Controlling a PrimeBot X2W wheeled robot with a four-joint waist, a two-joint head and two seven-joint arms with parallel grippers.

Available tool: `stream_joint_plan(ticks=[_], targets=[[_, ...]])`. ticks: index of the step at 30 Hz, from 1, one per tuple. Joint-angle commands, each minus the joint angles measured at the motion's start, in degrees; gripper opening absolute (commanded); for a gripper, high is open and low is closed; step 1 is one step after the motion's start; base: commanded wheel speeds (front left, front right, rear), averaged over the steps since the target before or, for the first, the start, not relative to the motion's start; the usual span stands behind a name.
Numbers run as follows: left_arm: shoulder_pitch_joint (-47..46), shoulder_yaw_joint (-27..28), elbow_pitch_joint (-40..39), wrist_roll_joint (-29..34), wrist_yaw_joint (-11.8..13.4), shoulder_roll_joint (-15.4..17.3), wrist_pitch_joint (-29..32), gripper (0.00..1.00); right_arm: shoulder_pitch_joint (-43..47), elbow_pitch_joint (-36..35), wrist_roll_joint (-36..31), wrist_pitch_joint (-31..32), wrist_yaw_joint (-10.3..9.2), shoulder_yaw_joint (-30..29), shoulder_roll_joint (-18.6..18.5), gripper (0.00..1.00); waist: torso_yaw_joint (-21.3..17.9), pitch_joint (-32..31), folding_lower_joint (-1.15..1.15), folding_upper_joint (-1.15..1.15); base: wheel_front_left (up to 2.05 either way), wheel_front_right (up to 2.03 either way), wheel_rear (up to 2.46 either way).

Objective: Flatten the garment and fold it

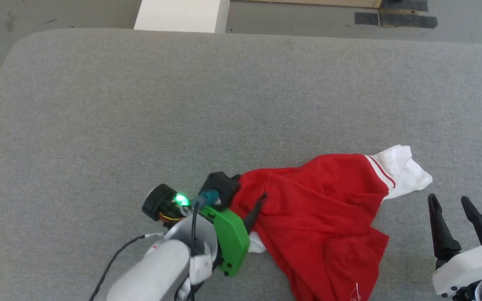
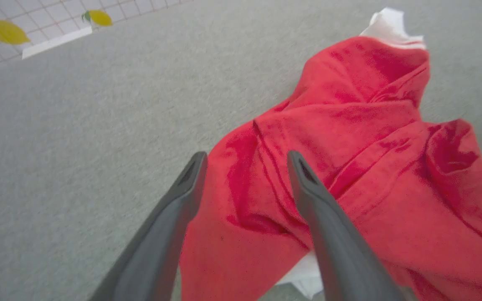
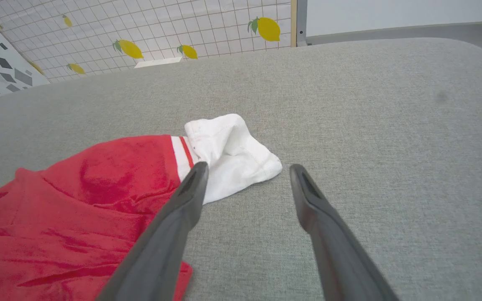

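Grey felt covers the whole bench (image 1: 241, 96), which stretches broad toward its rounded far corners. Toward the near edge, right of the middle, the garment (image 1: 320, 200) lies in a crumpled red heap, ridged with folds and far from flat. Its lower part runs out of my head view, so I cannot tell how close it comes to the bench's edge. My left gripper (image 2: 246, 155) hangs low over the heap's left end, jaws spread wide and clasping nothing, with red cloth under and between the fingers. My right gripper (image 1: 448, 198) waits further right along the near edge, jaws likewise parted and empty. It sits just beside the white sleeve (image 1: 404, 171), which pokes out toward the right edge. A small white logo (image 1: 355, 292) shows on the hem, nearest me.

As I judge it, the danger lies in the layers: if I close on a ridge, I may pinch two thicknesses together and drag the creases along instead of spreading them. A finger may also snag loose cloth on lifting, and a pull toward me could slide the hem off the near edge
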Motion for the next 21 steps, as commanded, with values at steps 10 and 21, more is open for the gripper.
stream_joint_plan(ticks=[10,21], targets=[[-5.12,-1.72,14.48,-1.75,-2.29,-1.84,7.14,0.14,-1.58,0.06,-0.57,0.12,-0.09,0.15,0.04,1.0,-1.34,2.71,0.0,0.0,0.0,0.0,0.0],[-12.51,0.2,12.19,3.56,1.25,-1.47,0.02,0.0,-2.25,1.31,-0.24,-0.15,-0.09,0.07,0.04,1.0,-0.84,1.23,0.0,0.0,0.0,0.0,0.0]])
